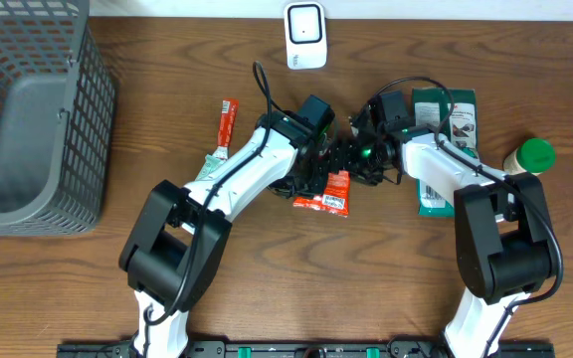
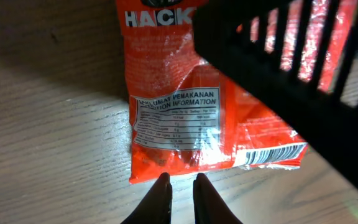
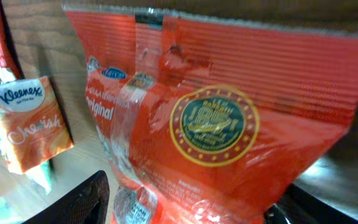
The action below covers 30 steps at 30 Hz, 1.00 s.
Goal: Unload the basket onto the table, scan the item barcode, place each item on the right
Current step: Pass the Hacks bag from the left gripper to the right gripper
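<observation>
The left gripper point(image 2: 182, 186) holds nothing; the right gripper point(image 3: 197, 204) has the red packet between its fingers. Best carry the barcode point(image 2: 275, 155) flat toward the scanner point(image 1: 304, 35) at twelve o'clock.

A red crinkled foil snack packet point(image 1: 326, 195) sat mid-table. Its back faced up and carried a white nutrition table point(image 2: 176, 121), with the barcode point(image 2: 272, 154) as a white strip along the bottom seam near one corner. Its front bore a round gold seal point(image 3: 214, 124). The packet seemed tilted and lifted off the wooden table point(image 1: 88, 288), though that was hard to confirm. A white rounded scanner point(image 1: 304, 35) with a dark window stood well apart, at the far edge.
</observation>
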Motion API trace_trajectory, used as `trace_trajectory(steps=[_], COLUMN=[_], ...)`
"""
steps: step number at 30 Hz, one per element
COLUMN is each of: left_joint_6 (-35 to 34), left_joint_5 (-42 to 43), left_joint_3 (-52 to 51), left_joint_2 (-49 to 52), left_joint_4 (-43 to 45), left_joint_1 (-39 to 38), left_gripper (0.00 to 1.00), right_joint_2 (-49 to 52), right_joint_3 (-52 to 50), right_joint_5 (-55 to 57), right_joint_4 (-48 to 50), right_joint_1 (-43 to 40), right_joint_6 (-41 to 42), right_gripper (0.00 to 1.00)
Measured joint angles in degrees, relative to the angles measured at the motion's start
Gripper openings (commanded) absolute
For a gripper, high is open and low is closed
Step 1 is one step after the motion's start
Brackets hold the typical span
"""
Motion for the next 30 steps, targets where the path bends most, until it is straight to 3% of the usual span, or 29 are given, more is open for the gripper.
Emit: trace_trajectory(steps=[5, 12, 19, 21, 22, 30], left_joint_6=[-0.02, -0.02, -0.20, -0.22, -0.22, -0.20], left_joint_5=[-2.03, -4.79, -9.07, -10.10, -10.36, -11.21], left_joint_3=[0.00, 0.00, 0.00, 0.00, 0.00, 0.00], left_joint_2=[1.40, 4.59, 5.38, 5.38, 5.38, 2.40], left_joint_4=[0.02, 0.39, -0.59, -0.61, -0.59, -0.63], left_joint_1=[0.00, 0.00, 0.02, 0.02, 0.02, 0.02], left_gripper=[0.15, 0.15, 0.11, 0.11, 0.11, 0.13], right_joint_2=[0.00, 0.00, 0.00, -0.02, -0.02, -0.74], right_joint_3=[0.00, 0.00, 0.00, 0.02, 0.00, 0.02], right_joint_5=[1.40, 2.29, 2.51, 2.47, 2.23, 1.53], right_joint_4=[0.22, 0.20, 0.22, 0.24, 0.39, 1.05], right_joint_1=[-0.52, -0.46, 0.17, 0.33, 0.37, 0.35], right_joint_6=[-0.98, -1.92, -2.82, -3.13, -3.21, -7.13], right_gripper=[0.61, 0.59, 0.32, 0.08, 0.03, 0.01])
